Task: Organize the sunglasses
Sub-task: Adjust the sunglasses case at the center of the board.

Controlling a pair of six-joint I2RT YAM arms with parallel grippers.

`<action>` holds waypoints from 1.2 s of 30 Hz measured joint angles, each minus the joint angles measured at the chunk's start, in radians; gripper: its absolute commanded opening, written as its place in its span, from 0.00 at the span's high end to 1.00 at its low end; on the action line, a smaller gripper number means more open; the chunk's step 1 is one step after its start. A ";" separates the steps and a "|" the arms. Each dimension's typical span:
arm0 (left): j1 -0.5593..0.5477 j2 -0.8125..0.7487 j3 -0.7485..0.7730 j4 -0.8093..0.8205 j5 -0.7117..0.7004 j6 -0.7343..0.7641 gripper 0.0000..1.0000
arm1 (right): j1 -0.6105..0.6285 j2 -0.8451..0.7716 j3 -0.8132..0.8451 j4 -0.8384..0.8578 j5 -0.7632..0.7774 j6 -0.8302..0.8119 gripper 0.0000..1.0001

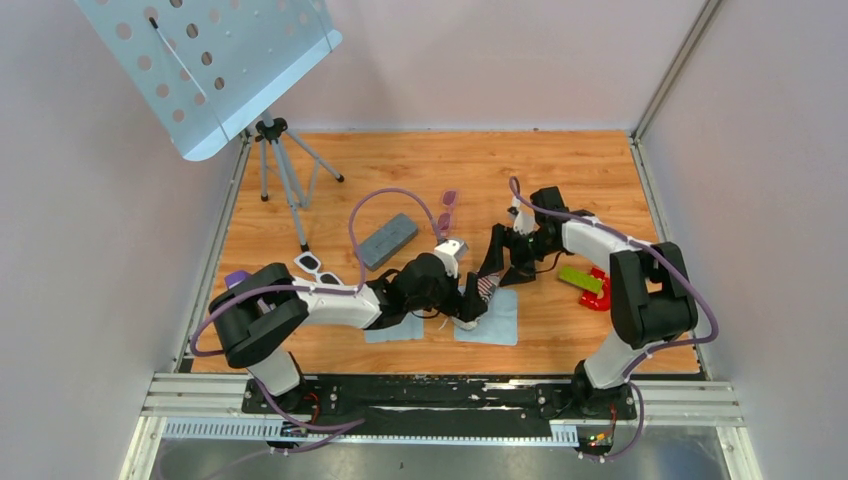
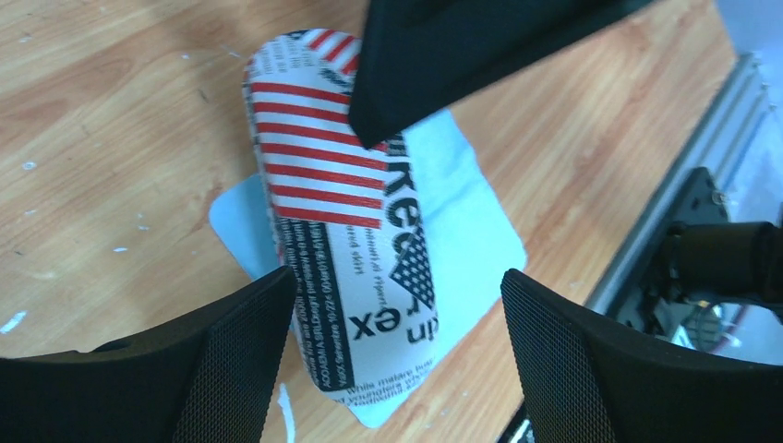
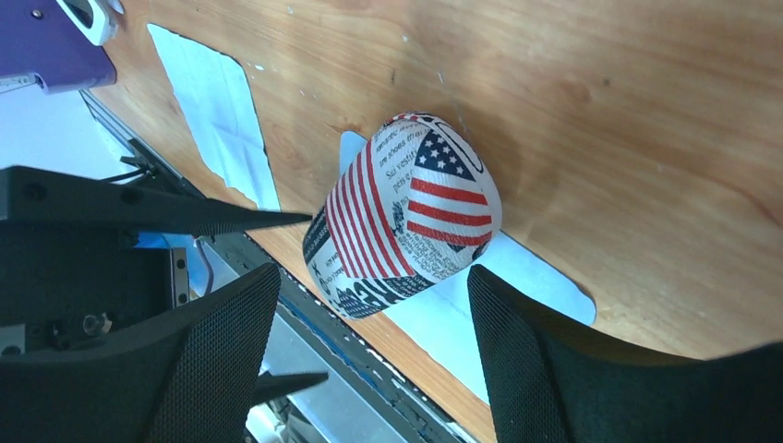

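Both my left end effector (image 2: 397,277) and right end effector (image 3: 374,272) have fingers apart around a flag-patterned case (image 1: 484,288) on a blue cloth (image 1: 497,322). The purple sunglasses (image 1: 447,212) lie farther back, mid-way across the wooden tabletop (image 1: 420,160). Pale walls (image 1: 500,60) enclose it.

L arm (image 1: 335,303) & R arm (image 1: 598,238): black joints, white links, purple cables (image 1: 385,195); black mesh-textured gripper fingers (image 2: 231,360).

Flag-patterned case (image 2: 323,185): resting on a pale blue cloth (image 2: 471,231).
Grey case (image 1: 387,240): lying on the wooden surface (image 1: 420,160).
White-framed glasses (image 1: 317,268): lying beside the grey case.
Perforated panel (image 1: 205,60): standing on a tripod (image 1: 275,165).
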 measured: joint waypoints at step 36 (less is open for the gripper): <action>-0.019 -0.603 -0.172 -0.346 -0.336 -0.084 0.15 | 0.256 -0.027 0.199 -0.167 0.366 -0.292 0.09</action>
